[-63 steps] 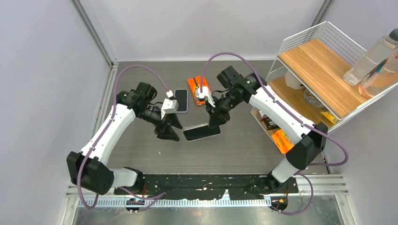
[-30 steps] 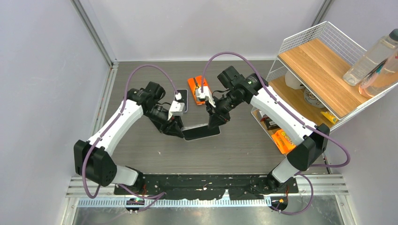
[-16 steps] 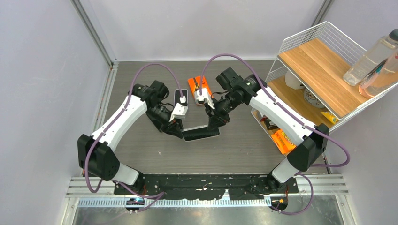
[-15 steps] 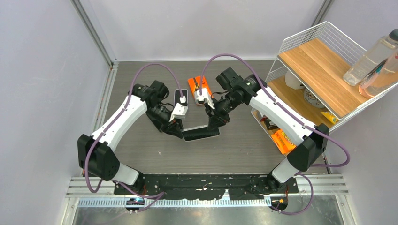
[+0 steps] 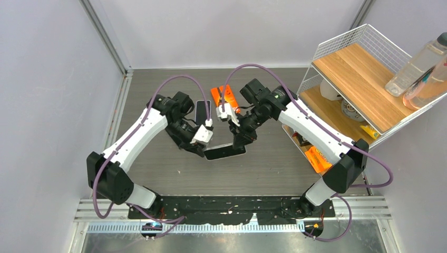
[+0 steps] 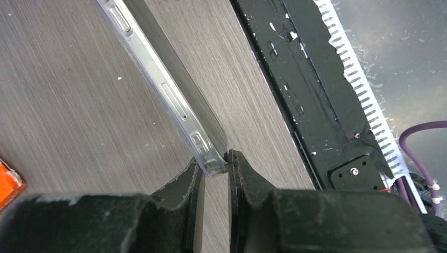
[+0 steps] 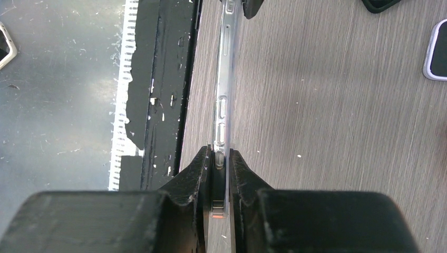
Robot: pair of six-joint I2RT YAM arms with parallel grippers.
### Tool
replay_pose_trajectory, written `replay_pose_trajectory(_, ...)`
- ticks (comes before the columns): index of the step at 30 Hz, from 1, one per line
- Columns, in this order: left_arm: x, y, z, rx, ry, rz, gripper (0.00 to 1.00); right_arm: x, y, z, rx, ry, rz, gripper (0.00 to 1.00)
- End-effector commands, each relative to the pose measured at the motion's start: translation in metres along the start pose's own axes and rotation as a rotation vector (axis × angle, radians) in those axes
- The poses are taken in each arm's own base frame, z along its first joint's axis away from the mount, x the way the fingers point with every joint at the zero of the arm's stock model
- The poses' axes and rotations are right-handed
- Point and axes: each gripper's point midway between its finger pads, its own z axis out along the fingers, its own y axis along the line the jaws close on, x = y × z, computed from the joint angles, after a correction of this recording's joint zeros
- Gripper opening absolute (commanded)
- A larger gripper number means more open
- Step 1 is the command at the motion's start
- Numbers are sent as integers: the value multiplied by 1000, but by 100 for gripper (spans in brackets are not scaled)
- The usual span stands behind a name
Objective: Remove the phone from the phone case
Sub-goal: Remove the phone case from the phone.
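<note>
Clear phone case [image 6: 168, 95] | corner in left claw [image 6: 215, 167] | edge in right claw [image 7: 220, 158]

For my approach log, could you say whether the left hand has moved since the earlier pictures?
Yes: the left hand has moved down a little and turned, and now pinches the cased phone.

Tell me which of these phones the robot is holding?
The dark phone in the clear plastic case, pinched between the left end effector and the right end effector; the pale-rimmed phone lies flat, untouched.

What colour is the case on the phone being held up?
The case is clear; best in the left wrist view.
</note>
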Motion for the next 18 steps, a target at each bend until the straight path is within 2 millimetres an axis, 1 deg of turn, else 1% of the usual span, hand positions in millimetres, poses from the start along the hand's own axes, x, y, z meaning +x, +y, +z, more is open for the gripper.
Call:
replay_pose_trajectory(1,-32,32,-13,-140,-12,305,0,-24,26,0,-83,-87,-69,5)
replay_pose_trajectory(6,-37,46,-15,-226,-6,418,0,-25,29,1,-109,-94,-71,5)
replay_pose_trajectory(9,-42,51,-17,-251,-8,455,0,-24,31,1,-122,-98,-67,5)
replay_pose_trajectory(13,-44,52,-19,-250,5,490,0,-24,34,3,-144,-99,-63,5)
replay_pose_trajectory(18,-44,48,-20,-221,33,524,0,-23,36,7,-168,-84,-66,5)
